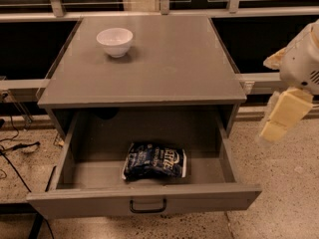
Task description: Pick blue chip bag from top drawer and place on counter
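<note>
The blue chip bag (154,162) lies flat on the floor of the open top drawer (75,200), near its front and middle. It is dark navy with white lettering. The drawer is pulled fully out, with its dark loop handle (148,206) at the centre of the front panel. The counter (169,63) is the grey top of the cabinet above it. My gripper (279,117), cream coloured, hangs at the right edge of the camera view. It is beside the cabinet's right side, above the floor and well away from the bag. It holds nothing that I can see.
A white bowl (115,41) stands on the counter at the back left. A railing and dark windows (164,4) run behind the cabinet. Cables (15,148) lie on the speckled floor at the left.
</note>
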Motion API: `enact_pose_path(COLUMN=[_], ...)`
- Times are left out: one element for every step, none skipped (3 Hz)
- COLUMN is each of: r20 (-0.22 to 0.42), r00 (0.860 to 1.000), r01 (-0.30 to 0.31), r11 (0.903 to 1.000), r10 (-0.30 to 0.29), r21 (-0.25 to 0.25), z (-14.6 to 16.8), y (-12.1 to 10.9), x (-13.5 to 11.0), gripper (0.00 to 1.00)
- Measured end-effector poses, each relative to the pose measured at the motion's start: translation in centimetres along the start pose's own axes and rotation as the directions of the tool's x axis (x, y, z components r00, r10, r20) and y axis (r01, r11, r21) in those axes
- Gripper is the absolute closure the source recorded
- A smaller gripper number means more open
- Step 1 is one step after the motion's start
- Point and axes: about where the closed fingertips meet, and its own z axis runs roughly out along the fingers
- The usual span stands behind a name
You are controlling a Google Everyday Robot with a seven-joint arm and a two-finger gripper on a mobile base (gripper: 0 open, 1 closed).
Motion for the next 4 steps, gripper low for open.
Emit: enact_pose_path(r20=[0.043,0.091,0.16,0.203], r00=[0.999,0.995,0.986,0.978], r01=[-0.021,-0.031,-0.039,-0.041], r11=[0.9996,0.9986,0.997,0.9964], r10=[0.022,0.035,0.049,0.056], r21=[-0.02,-0.042,-0.067,-0.075], z=[2.3,4.6,7.5,9.2], y=[0.5,1.2,2.2,2.7], x=[-0.9,-2.1,-3.7,-4.7], gripper=[0.21,0.3,0.24,0.24])
